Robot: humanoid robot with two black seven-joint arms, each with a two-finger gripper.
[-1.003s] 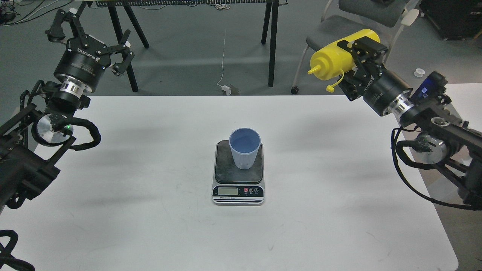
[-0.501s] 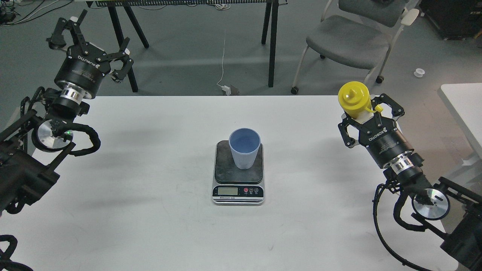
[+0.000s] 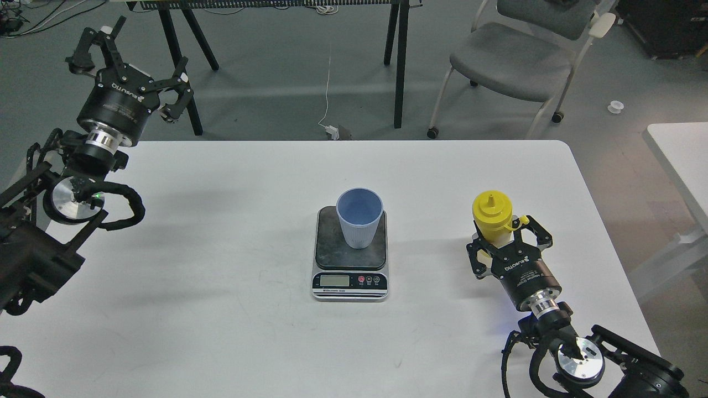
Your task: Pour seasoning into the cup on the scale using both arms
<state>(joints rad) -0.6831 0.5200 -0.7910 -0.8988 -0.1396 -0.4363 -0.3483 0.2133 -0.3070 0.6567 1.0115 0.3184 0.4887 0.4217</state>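
Observation:
The light blue ribbed cup [image 3: 359, 218] stands upright on the dark platform of the small scale [image 3: 349, 284] at the middle of the white table. To its right, the yellow seasoning bottle [image 3: 490, 215] is upright, nozzle up, low over or on the table. My right gripper [image 3: 506, 240] is shut on the bottle's lower body, which it hides. My left gripper [image 3: 130, 63] is open and empty, raised beyond the table's far left corner, well away from the cup.
The white table [image 3: 221, 232] carries only the scale, cup and bottle. A grey chair [image 3: 514, 50] and black trestle legs [image 3: 399, 66] stand on the floor behind it. A second white table [image 3: 683, 152] is at the right edge.
My right arm swung the bottle from tilted and high at the back right down to upright near the table, right of the scale. The left gripper barely moved.

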